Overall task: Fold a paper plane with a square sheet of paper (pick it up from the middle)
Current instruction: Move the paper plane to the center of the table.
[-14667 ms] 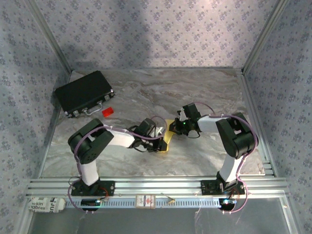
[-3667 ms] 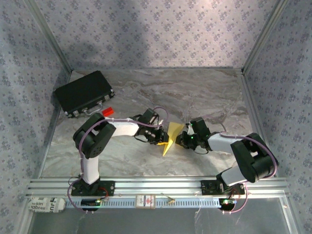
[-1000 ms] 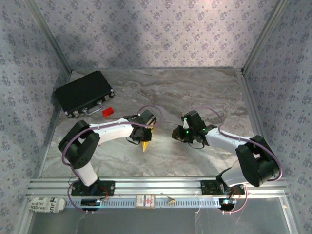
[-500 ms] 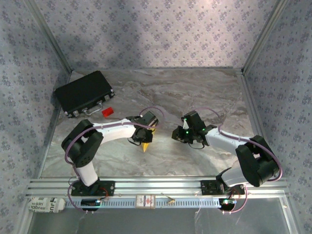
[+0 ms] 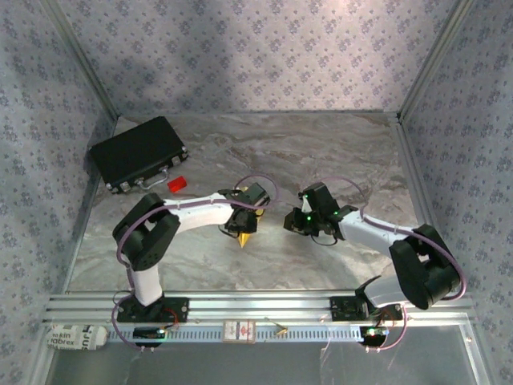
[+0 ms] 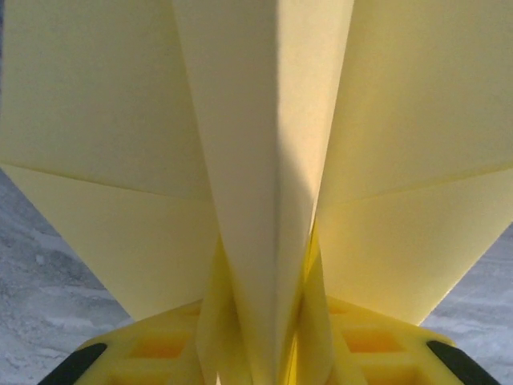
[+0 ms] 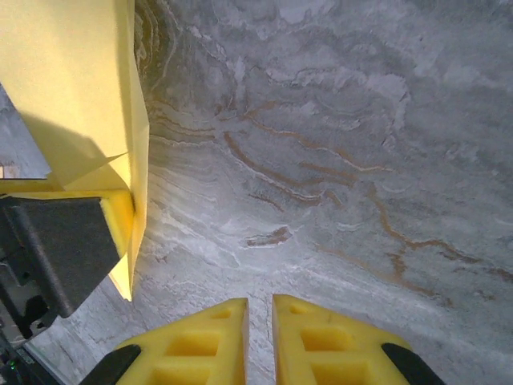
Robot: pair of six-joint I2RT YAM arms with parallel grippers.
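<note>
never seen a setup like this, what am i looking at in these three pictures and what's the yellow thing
These are two small robot arms bolted at the near edge of a marble-patterned table. Each arm ends in a two-finger gripper. The wide picture comes from a fixed camera above and behind the arms. The other two come from a camera on each wrist, looking along that arm's own yellow fingers.

The yellow thing is a paper plane, a sheet folded into a pointed dart. The left gripper has the plane's centre fold between its fingers. The right gripper is slightly open and holds nothing, a little to the side of the plane.

At the table's far left lie a black case and a small red block, away from both grippers.
</note>
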